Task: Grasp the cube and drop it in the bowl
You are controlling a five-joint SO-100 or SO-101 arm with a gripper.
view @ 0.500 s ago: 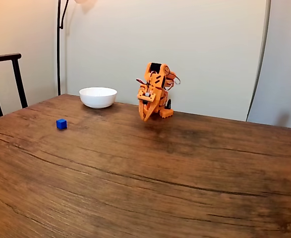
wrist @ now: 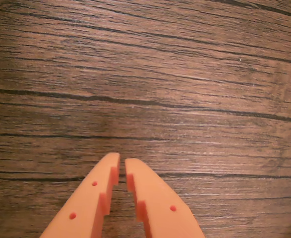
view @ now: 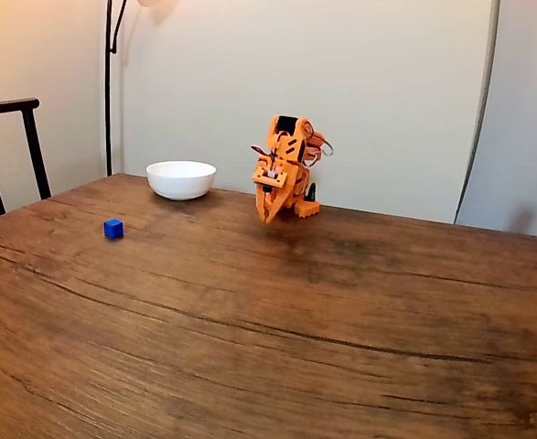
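Note:
A tiny bright blue cube (view: 113,229) lies on the wooden table (view: 277,311) at the left in the fixed view. Behind it, near the far edge, stands the white round bowl (view: 181,179). The orange arm is folded up at the back of the table, right of the bowl, and its gripper (view: 267,218) points down just above the wood, well away from the cube. In the wrist view the two orange fingers (wrist: 150,196) stand nearly together over bare wood, the gripper (wrist: 122,159) shut with nothing between them.
A dark chair back (view: 12,146) stands beyond the table's left side. A thin black lamp pole (view: 109,82) rises behind the bowl against the pale wall. The table's front and right stretch out as plain wood grain.

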